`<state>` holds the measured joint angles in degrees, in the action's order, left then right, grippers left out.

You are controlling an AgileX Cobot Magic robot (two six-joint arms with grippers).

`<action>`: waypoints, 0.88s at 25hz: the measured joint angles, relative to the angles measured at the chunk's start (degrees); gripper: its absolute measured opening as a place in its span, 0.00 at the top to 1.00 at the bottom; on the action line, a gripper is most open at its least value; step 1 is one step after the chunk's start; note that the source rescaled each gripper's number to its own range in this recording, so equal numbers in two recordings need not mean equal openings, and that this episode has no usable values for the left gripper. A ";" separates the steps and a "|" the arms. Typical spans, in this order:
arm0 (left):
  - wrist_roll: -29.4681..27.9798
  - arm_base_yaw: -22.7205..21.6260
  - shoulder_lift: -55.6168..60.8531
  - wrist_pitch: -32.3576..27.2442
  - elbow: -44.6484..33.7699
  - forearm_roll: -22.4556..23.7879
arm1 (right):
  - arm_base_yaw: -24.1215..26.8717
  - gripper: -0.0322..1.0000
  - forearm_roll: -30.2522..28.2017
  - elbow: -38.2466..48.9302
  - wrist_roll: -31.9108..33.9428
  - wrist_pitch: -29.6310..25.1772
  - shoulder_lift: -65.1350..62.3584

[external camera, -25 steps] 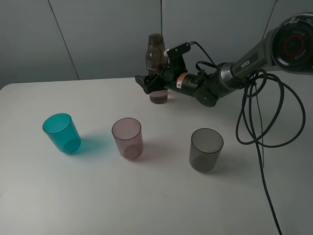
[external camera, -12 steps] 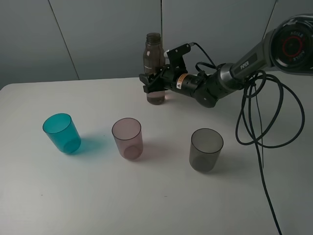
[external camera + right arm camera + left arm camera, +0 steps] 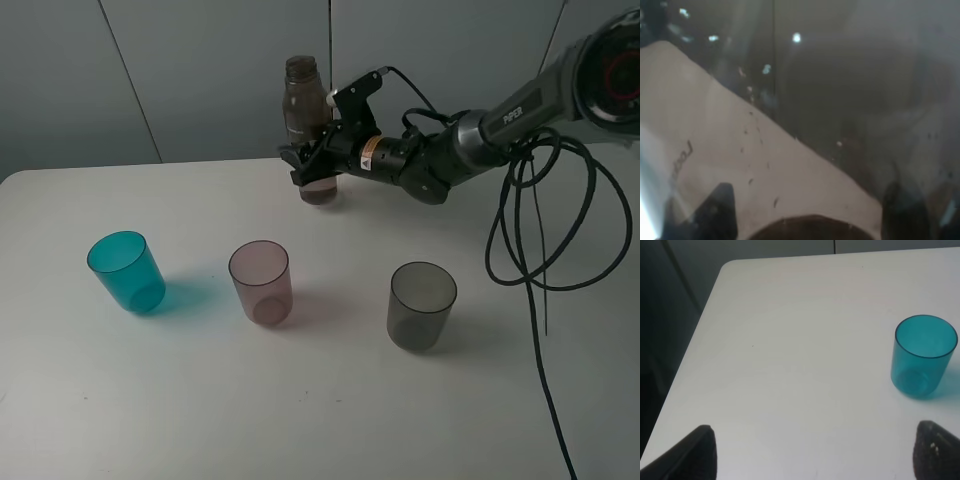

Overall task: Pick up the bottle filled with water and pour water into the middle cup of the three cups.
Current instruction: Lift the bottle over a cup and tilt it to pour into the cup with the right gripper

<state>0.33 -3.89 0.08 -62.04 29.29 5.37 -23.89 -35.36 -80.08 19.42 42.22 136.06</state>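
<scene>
Bottle [image 3: 300, 105] location: far edge of the white table [image 3: 330, 410], behind the three cups and well apart from them. It is tall and slim, of smoky-brown translucent plastic, with a narrow threaded neck and no cap. It leans slightly, with the neck tipped toward the left.

The right gripper [image 3: 316, 168] reaches in from the right. Its black jaws are pinched on the lower body of the bottle, one on each side, with the shoulder and neck standing clear above them. From the high view the base appears to sit just off the table, though this cannot be confirmed. The right wrist view shows the pale tabletop and its edge through the wall of the bottle [image 3: 815, 100].

The three tumblers stand upright in a row and apart from one another. They are smooth, slightly tapered translucent plastic: teal cup [image 3: 126, 271], pinkish-mauve middle cup [image 3: 261, 282] and grey cup [image 3: 421, 305].

The left gripper [image 3: 817, 460] has its jaws spread wide with bare tabletop between them. The teal cup [image 3: 925, 356] is near one fingertip.
</scene>
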 joint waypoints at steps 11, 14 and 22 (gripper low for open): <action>0.00 0.00 0.00 0.00 0.00 0.00 | 1.83 0.97 -11.50 3.88 1.24 8.97 -5.66; 0.00 0.00 0.00 0.00 0.00 0.00 | 2.67 0.97 -13.50 6.19 1.55 10.16 -6.08; 0.00 0.00 0.00 0.00 0.00 0.00 | 3.65 0.97 -13.95 7.87 -8.45 9.37 -6.16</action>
<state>0.33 -3.89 0.08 -62.04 29.29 5.37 -20.23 -49.31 -72.21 10.97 51.59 129.90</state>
